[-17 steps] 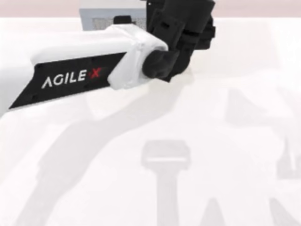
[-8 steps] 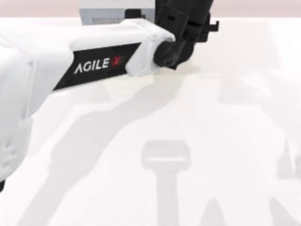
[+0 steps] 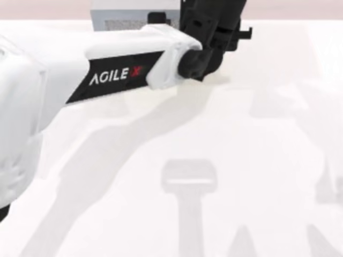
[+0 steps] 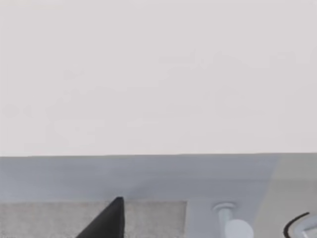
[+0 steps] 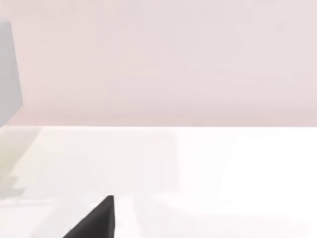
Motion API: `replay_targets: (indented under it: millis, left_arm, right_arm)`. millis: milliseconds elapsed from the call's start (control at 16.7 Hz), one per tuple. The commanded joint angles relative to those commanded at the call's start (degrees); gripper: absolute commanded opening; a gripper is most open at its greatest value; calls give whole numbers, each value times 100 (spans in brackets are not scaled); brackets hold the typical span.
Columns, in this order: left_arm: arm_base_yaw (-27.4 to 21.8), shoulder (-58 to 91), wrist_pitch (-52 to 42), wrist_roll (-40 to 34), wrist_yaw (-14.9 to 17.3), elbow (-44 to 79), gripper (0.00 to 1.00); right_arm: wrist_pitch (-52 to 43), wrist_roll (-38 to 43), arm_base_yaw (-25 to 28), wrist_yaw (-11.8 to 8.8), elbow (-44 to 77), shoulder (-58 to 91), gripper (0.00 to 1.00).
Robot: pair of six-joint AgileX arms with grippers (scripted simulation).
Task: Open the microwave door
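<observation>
Jaws of my left gripper [image 3: 222,32]: state not discernible, placed at the table's far edge close before the microwave door [image 4: 143,218], its pale handle [image 4: 233,223] just beside, upright; right arm parked, farther off.

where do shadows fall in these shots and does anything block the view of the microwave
Top view: soft grey arm shadows streak the table; the left arm covers the right part of the microwave at the far edge. Left wrist view: the microwave door sits low in frame, a dark finger tip across its mesh. Right wrist view: mostly bare, bright table.
</observation>
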Motion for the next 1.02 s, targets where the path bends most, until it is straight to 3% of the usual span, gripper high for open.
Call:
replay_targets:
  millis: [660,1020]
  left_arm:
    - [0,0,0,0,0,0,2]
    - [0,0,0,0,0,0,0]
  right_arm:
    - [0,0,0,0,0,0,100]
    - [0,0,0,0,0,0,100]
